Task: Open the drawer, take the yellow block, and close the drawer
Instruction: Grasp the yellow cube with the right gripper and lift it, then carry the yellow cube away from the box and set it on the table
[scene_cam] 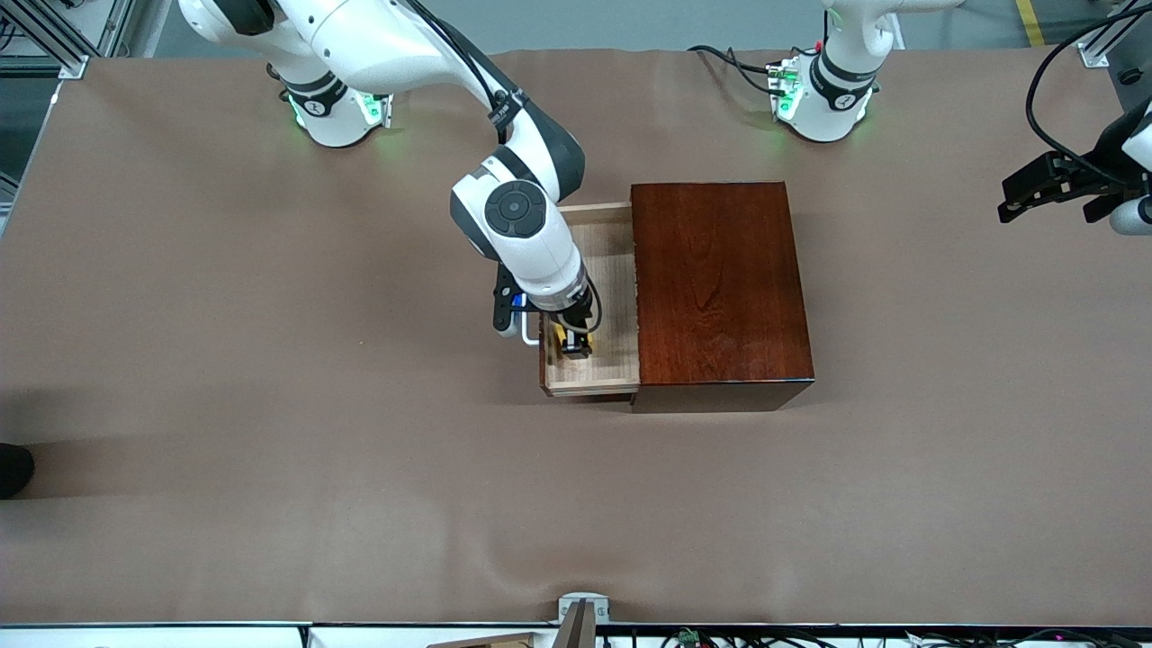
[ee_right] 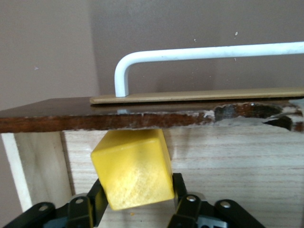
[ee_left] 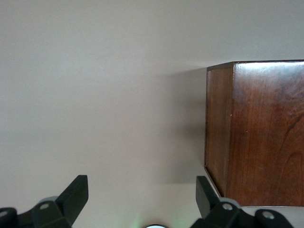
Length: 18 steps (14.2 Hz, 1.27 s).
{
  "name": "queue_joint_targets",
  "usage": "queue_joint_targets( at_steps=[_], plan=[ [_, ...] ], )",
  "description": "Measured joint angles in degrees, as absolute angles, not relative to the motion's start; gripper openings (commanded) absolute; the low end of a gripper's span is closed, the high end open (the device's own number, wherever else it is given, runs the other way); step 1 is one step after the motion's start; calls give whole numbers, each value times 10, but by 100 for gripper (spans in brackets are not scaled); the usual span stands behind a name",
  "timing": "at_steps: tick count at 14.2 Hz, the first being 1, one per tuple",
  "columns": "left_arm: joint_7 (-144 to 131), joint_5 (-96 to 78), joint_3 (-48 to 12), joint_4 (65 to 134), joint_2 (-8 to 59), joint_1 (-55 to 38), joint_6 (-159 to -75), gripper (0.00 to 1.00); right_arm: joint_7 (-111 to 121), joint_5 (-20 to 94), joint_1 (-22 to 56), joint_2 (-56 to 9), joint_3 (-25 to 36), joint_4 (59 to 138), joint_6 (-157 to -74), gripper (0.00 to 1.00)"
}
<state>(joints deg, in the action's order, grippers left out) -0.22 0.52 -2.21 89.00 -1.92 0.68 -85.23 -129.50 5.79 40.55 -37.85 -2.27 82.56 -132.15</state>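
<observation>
While the drawer stood pulled out of its box, the scene read like this, from the right arm's end of the desk to the left arm's:

Right tool [scene_cam: 576, 345]: down inside the drawer [scene_cam: 612, 270], just by its dark front, fingers clamped on the yellow block [ee_right: 133, 168].

Yellow block: between the right tool's fingers, close against the inside of the drawer front, with the white handle [ee_right: 199, 54] outside that front.

Box [scene_cam: 715, 288]: reddish-brown, the drawer tray jutting from it toward the right arm's end.

Left tool [scene_cam: 1053, 189]: waiting well apart from the box, over the desk [scene_cam: 270, 405] at the left arm's end, fingers apart, holding nothing.

Progress: opening looked done and the block gripped; lifting it clear and shutting the drawer were left.
</observation>
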Motion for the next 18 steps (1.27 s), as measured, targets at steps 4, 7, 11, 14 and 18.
queue_joint_targets(
  at_steps=[4,7,11,14,18],
  plan=[
    [-6,5,-22,890,-19,7,-852,100,-1295,59,406,-378,-23,788,-1243,18],
    [-12,5,-22,887,-14,7,-854,100,-1296,77,404,-372,-22,710,-1121,18],
    [-12,6,-34,882,-9,4,-855,100,-1201,110,377,-323,-15,671,-1012,16],
    [-13,11,-48,877,-9,1,-856,100,-1003,106,330,-290,-6,672,-908,16],
    [-14,12,-67,870,-9,0,-856,100,-694,52,219,-246,1,721,-862,16]
  ],
)
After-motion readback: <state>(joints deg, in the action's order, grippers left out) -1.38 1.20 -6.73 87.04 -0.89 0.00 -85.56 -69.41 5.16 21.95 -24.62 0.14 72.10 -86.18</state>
